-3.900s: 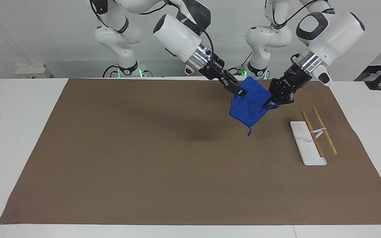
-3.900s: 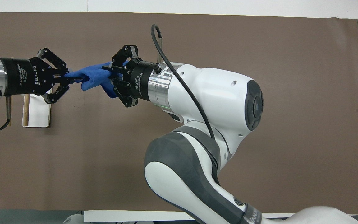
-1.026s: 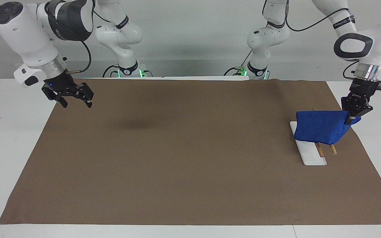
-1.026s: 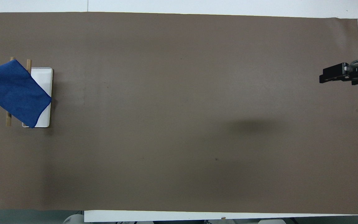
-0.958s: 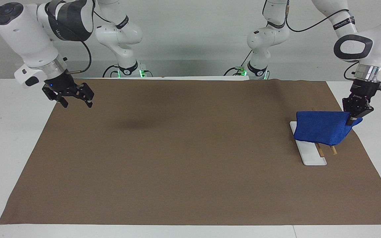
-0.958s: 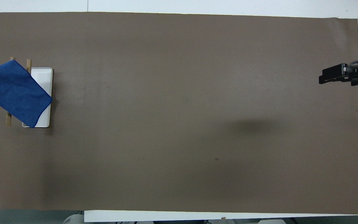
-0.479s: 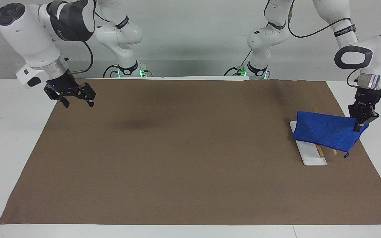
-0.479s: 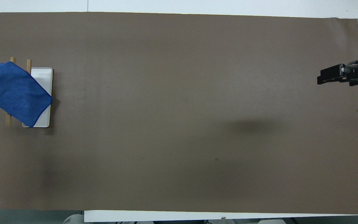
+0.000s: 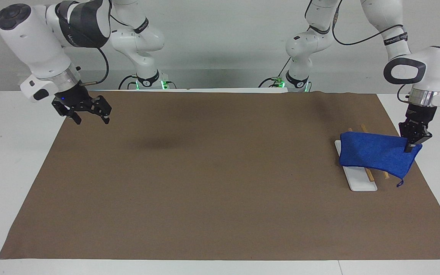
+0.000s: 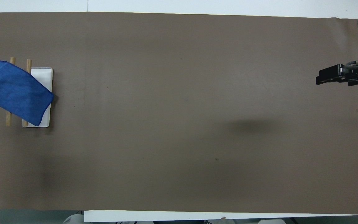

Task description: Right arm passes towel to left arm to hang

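The blue towel (image 9: 376, 152) lies draped across the two wooden rods (image 9: 369, 175) of a small rack with a white base (image 9: 359, 182), at the left arm's end of the table. My left gripper (image 9: 410, 146) is shut on the towel's upper corner, just past the rods. The towel's thread loop (image 9: 398, 185) hangs from the lower corner. In the overhead view the towel (image 10: 14, 90) covers most of the rods (image 10: 29, 63) and part of the base (image 10: 46, 76); the left gripper is out of that view. My right gripper (image 9: 91, 120) is open and empty over the mat's edge at the right arm's end, also in the overhead view (image 10: 326, 76).
A brown mat (image 9: 212, 172) covers most of the white table (image 9: 13, 152). The rack is the only thing standing on it.
My left gripper has carried the towel's corner down and outward past the rods, so the towel lies lower across them and its loop hangs free. The right arm has moved away to its own end of the table and opened its gripper.
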